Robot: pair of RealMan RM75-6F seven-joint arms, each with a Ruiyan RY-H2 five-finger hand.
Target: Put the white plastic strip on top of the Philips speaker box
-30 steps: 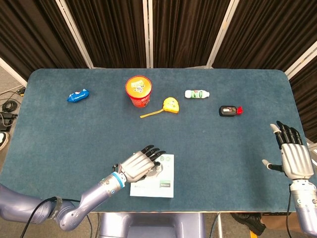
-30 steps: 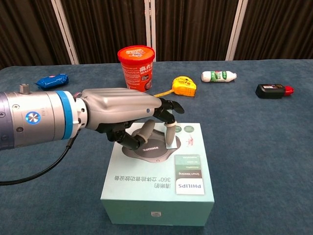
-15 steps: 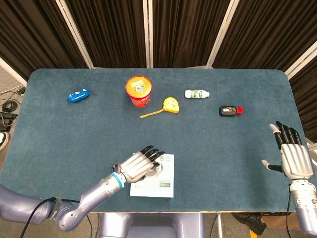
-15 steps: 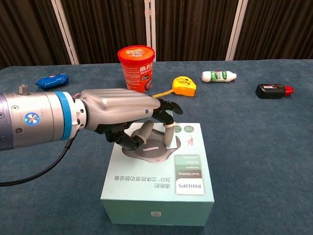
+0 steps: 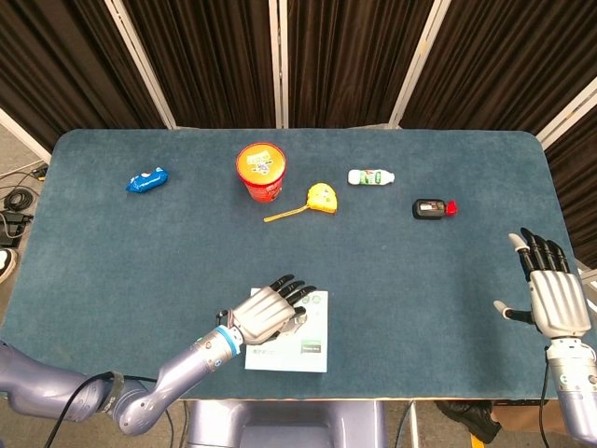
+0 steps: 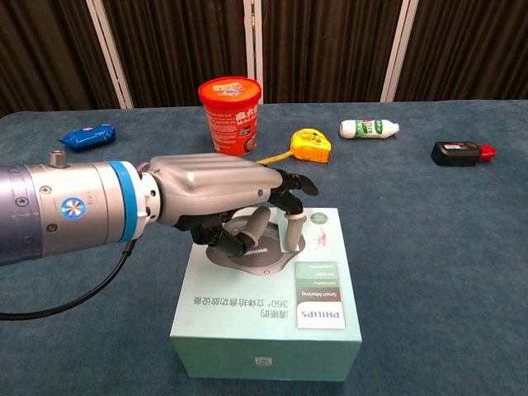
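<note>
The mint-green Philips speaker box (image 6: 272, 313) lies at the table's near edge, and it also shows in the head view (image 5: 308, 350). My left hand (image 6: 219, 198) hovers over the far half of the box top with the white plastic strip (image 6: 292, 233) under its fingertips. The strip lies flat on the lid. In the head view my left hand (image 5: 270, 310) hides the strip. My right hand (image 5: 548, 294) sits far off at the table's right edge, fingers spread and holding nothing.
Across the far half of the table stand a red cup (image 6: 230, 114), a yellow tape measure (image 6: 310, 144), a small white bottle (image 6: 368, 128), a black and red device (image 6: 458, 153) and a blue packet (image 6: 87, 136).
My left hand has shifted slightly to the right over the box top, while the strip has stayed in place. The right hand has stayed put.
</note>
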